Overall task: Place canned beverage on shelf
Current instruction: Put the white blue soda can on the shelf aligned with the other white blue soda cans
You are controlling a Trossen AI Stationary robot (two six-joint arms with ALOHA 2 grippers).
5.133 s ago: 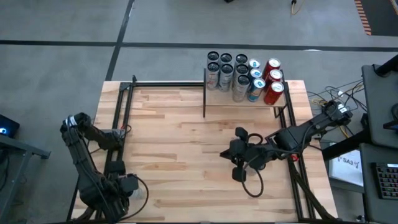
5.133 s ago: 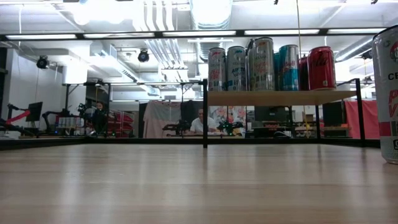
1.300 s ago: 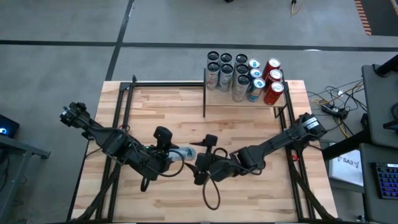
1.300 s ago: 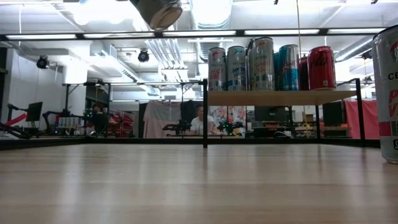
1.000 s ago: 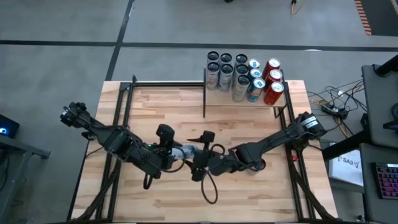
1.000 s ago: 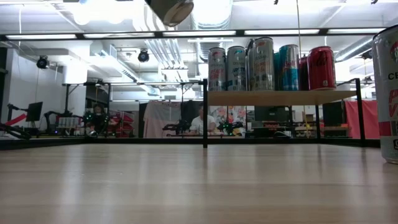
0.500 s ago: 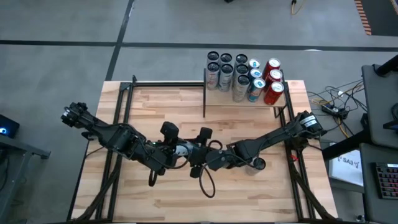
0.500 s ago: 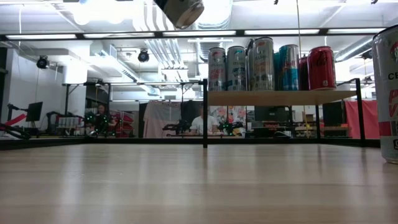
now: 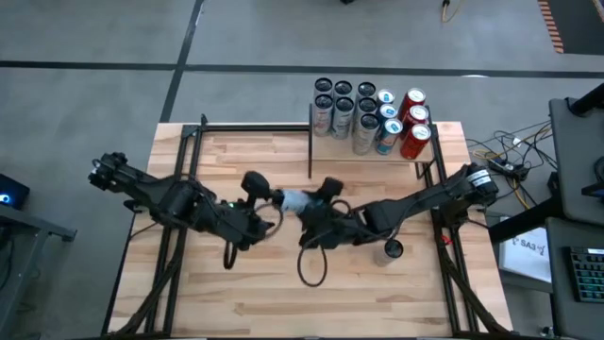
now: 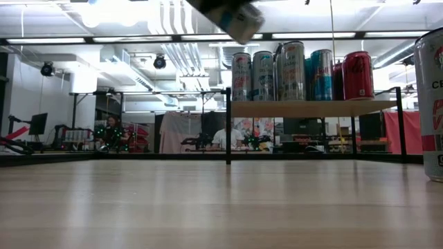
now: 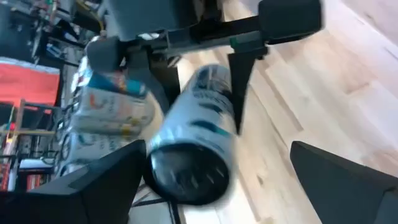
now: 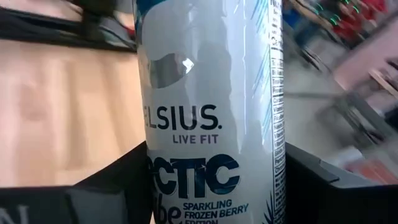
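Note:
A pale grey-white can with blue print (image 9: 293, 200) is up in the air over the middle of the table, and its tilted end shows at the top of the low view (image 10: 237, 15). My right gripper (image 9: 304, 203) is shut on it from the right. My left gripper (image 9: 268, 196) is open just left of the can, its fingers (image 11: 112, 180) standing wide to either side of the can's near end (image 11: 186, 168). The shelf (image 10: 311, 108), a small light-wood board on black posts, stands at the table's far right and holds several cans (image 9: 368, 113). My right gripper pinches the can's round side wall (image 12: 158, 180) between its two fingers, which lie across the can. The fingers come from the table's right side, about level. The can is lifted clear of the table and lies tilted, one end toward my left gripper.
One more can (image 9: 392, 249) stands upright on the table at the right, beside my right arm, and it looms at the low view's right edge (image 10: 432, 104). Black frame rails (image 9: 179, 189) run along the table's left, right and far sides.
The can has gone toward the table's far edge and a little to the right, and it has tipped from end-on to slanting in the low view. Both grippers have gone the same way with it.

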